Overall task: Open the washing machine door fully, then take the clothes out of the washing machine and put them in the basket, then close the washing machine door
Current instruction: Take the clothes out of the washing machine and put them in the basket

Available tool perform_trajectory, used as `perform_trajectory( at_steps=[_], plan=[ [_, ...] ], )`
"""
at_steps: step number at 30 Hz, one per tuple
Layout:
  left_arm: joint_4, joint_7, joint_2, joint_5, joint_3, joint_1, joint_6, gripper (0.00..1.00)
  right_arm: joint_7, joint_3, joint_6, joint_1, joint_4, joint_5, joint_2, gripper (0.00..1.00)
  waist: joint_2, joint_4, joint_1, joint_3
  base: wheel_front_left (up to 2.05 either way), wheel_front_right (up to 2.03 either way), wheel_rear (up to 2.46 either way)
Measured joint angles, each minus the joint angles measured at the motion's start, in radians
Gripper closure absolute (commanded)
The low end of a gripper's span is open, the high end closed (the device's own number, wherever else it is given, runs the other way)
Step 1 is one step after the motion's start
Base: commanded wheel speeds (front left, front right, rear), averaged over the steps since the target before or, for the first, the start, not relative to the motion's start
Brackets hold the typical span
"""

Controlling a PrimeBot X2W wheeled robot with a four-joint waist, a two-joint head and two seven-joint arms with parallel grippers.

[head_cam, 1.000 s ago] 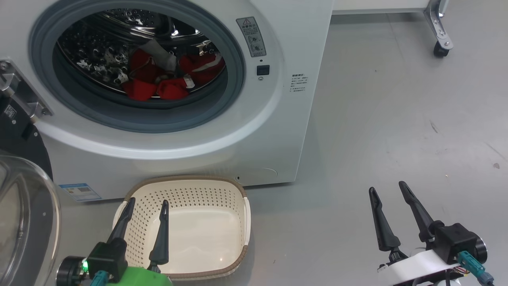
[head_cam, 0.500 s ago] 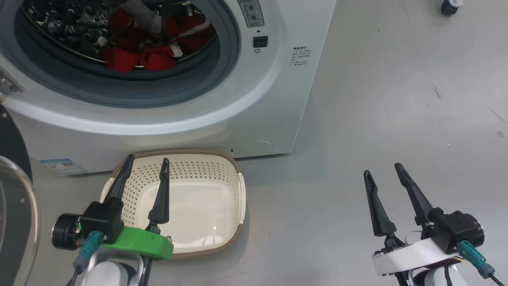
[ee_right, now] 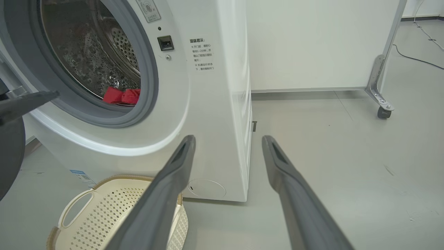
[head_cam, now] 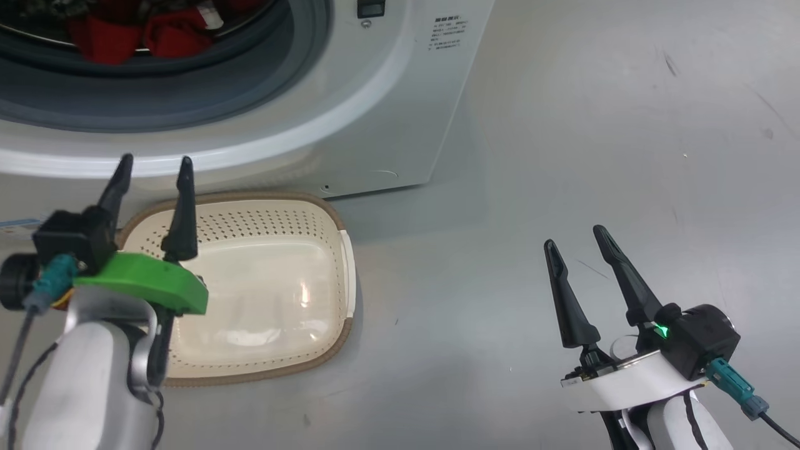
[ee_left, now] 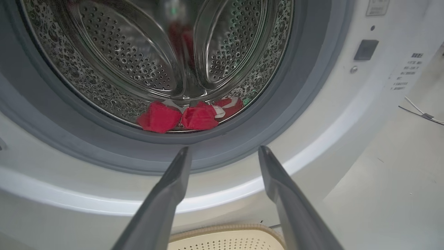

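Clothes (ee_left: 194, 118): red heap low inside the washing machine (head_cam: 375, 94), likely soft, light, limp, best pinched at a raised fold; left end effector (head_cam: 156, 158) and right end effector (head_cam: 573, 235) spread wide, empty.

Left arm (head_cam: 94, 369) and right arm (head_cam: 672, 419) both stretched forward, each one's jaws wide apart, empty.

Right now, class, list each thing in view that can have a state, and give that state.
washing machine door, open
washing machine, drum exposed
clothes, lying in the drum
basket, upright on the floor, empty
left gripper, open, empty
right gripper, open, empty
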Motion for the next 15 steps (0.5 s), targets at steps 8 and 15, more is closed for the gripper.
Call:
perform_trajectory(
  at_steps=[8, 15],
  plan=[
    [0.030, 0.134, 0.059, -0.068, 0.045, -0.168, -0.043, 0.00, 0.000, 0.045, -0.009, -0.062, -0.024, 0.039, -0.001, 0.00, 0.0000, -0.061, 0.0000, 0.091, 0.00, 0.00, 0.00],
    [0.048, 0.299, 0.140, -0.113, 0.078, -0.316, -0.058, 0.00, 0.000, 0.081, -0.017, -0.128, -0.048, 0.080, -0.001, 0.00, 0.0000, -0.116, 0.0000, 0.174, 0.00, 0.00, 0.00]
  ],
)
